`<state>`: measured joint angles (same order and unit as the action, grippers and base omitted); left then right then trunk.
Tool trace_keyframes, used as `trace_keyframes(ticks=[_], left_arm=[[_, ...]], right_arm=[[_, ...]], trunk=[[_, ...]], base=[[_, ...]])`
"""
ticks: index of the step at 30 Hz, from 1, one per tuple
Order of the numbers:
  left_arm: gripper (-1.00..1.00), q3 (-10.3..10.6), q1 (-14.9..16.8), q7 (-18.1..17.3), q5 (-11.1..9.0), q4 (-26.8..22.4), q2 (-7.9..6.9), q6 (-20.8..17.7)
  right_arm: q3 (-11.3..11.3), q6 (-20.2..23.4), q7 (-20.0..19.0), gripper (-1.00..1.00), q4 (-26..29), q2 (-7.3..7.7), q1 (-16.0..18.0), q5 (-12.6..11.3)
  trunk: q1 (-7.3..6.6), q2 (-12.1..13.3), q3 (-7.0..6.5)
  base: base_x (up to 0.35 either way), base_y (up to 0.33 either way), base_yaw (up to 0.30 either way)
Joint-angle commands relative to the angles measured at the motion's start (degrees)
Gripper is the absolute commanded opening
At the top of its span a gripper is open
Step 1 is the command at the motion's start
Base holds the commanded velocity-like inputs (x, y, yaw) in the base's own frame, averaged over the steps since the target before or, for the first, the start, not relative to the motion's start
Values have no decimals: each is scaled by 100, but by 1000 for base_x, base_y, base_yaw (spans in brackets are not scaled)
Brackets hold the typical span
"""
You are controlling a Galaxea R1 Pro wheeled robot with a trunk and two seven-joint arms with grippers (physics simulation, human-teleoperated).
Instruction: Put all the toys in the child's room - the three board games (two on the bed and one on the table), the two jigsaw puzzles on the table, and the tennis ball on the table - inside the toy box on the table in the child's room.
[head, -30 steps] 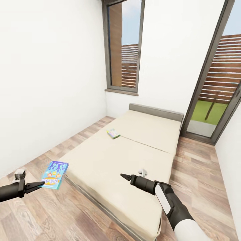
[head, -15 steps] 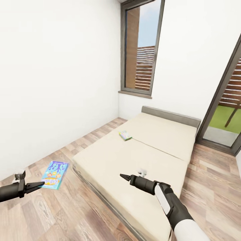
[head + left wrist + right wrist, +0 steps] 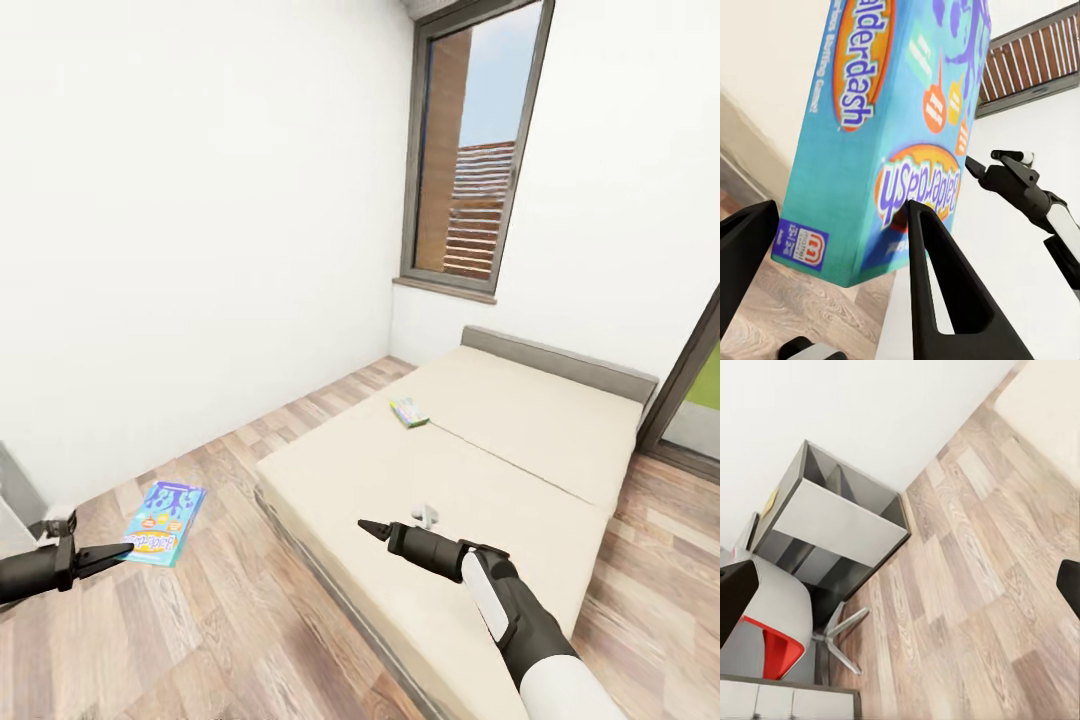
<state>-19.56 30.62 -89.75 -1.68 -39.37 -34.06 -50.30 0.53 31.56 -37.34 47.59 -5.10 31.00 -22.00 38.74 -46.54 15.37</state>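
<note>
The left gripper (image 3: 118,551) pinches a blue Balderdash board game (image 3: 164,521) by its edge, out over the wood floor (image 3: 250,620). The box looks flat, stiff and light, but its smooth card could slip or swing, so a hold nearer the middle seems safer. A second board game (image 3: 408,412) lies near the bed's (image 3: 480,470) left edge. The right gripper (image 3: 375,530) looks empty, its fingers wide apart.

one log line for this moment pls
left gripper: shut on board game | right gripper: empty | second game: on bed
</note>
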Motion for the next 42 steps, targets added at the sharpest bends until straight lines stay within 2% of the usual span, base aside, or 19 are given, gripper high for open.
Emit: trace_keyframes(ticks=[1, 17, 26, 35, 42], left_arm=[[-100, -3, 5, -25, 1, 0, 1, -59], [-100, 1, 5, -25, -5, 0, 4, -59], [-100, 19, 5, -25, 23, 0, 4, -59], [-100, 64, 5, -25, 53, 0, 4, -50], [-100, 40, 5, -25, 54, 0, 4, -48]], right_arm=[[-1, 43, 8, 100, 5, 0, 2, -41], [-1, 43, 8, 100, -1, 0, 4, -41], [125, 36, 8, 100, -2, 0, 8, -41], [140, 34, 10, 100, -4, 0, 5, -35], [140, 42, 244, 100, -4, 0, 4, -51]], trunk=[[-22, 36, -15], [-373, 677, -376], [-571, 1038, -579], [-768, 1399, -782], [-768, 1399, -813]], base=[[0, 0, 263], [0, 0, 262], [0, 0, 263], [0, 0, 263], [0, 0, 262]])
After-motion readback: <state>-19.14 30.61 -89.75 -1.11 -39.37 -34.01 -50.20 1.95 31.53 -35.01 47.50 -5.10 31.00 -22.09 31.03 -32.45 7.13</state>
